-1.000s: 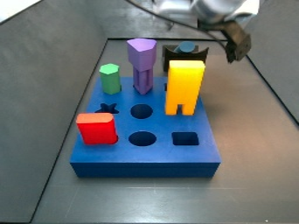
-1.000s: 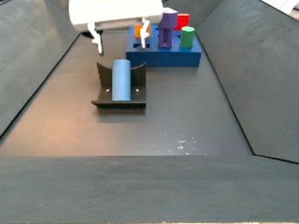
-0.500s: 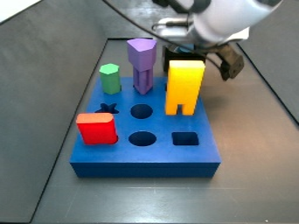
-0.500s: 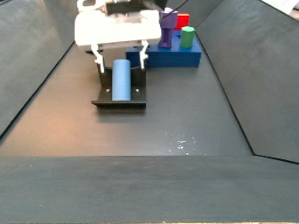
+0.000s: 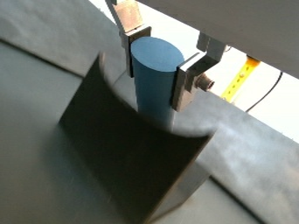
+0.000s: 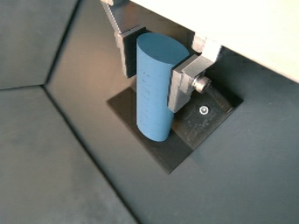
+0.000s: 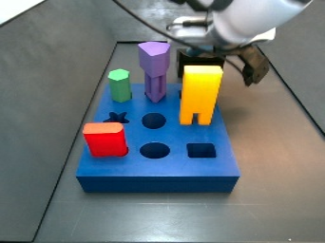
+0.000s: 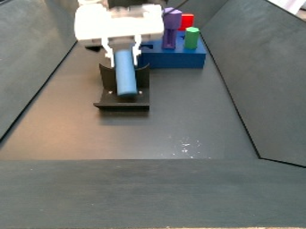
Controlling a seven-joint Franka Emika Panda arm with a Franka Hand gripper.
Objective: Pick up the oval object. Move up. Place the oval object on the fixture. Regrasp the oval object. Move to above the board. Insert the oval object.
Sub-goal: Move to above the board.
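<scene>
The oval object [image 8: 124, 79], a smooth blue peg, is held just above the scooped top of the dark fixture [image 8: 120, 104] in front of the blue board [image 8: 180, 61]. My gripper [image 8: 123, 54] has come down over the peg's board-side end. Both wrist views show the silver fingers with dark pads pressed against the two sides of the oval object [image 5: 152, 70] [image 6: 152, 96], so the gripper [image 5: 155, 80] [image 6: 155, 83] is shut on it. The fixture [image 5: 117, 149] [image 6: 201, 131] lies under the peg. In a side view the gripper [image 7: 248, 63] is behind the yellow piece.
On the board [image 7: 159, 169] stand a purple column [image 7: 154, 68], a green hexagonal peg [image 7: 120, 85], a yellow arch block [image 7: 200, 93] and a red block [image 7: 105, 140]. Several shaped holes show at its front. Sloped dark walls enclose the floor.
The gripper moved from above the fixture down onto the peg. Its fingers now grip the peg's sides; the peg has been lifted slightly off the fixture.
</scene>
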